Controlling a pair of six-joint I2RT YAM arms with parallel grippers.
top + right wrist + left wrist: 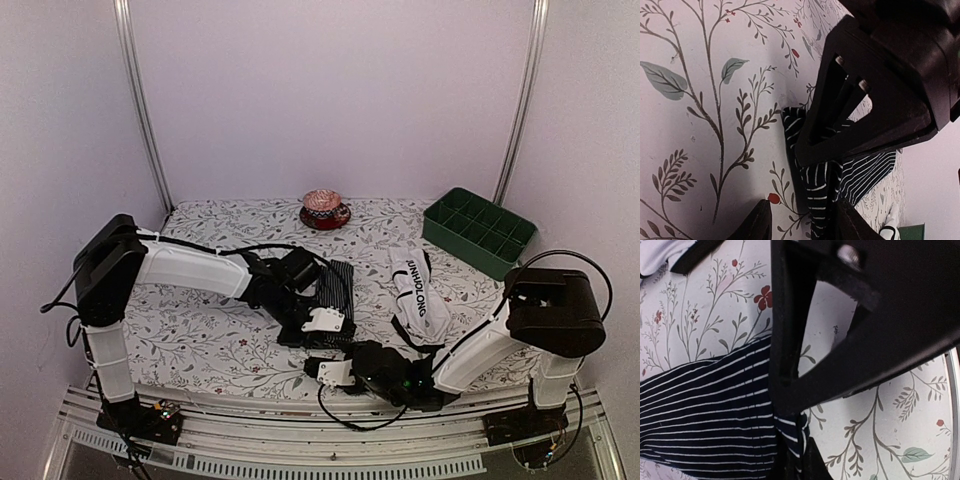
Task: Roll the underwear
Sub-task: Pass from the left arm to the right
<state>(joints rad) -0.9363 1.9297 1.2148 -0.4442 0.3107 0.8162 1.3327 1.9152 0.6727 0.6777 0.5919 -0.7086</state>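
Desk (200,330) w/ floral cover carries everything. Far right sits green divided tray (478,232). Its cells look empty from top cam, so nothing rolled is in yet.

At centre, black striped briefs (328,290) lie mostly flat, near hem toward the arm bases. Just to their right, apart & untouched, lie white briefs (412,292) w/ black lettering. At far edge, small red dish (326,217) holds a pinkish round thing, can't tell what.

Step in hand, my read: taking hold of black pair's near hem to start the roll. Roll not begun; white pair waits.

- On left gripper (792,432), jaws are closed on a bunched bit of striped hem.
- On right gripper (805,225), jaws are part-open, straddling the next bit of same hem. Bare cover shows between one finger & the cloth, so not clamped yet.

Next move calls for right jaws to close on hem. Then both should lift a little & turn it over away from the arms, evenly, so the roll stays tight & straight.
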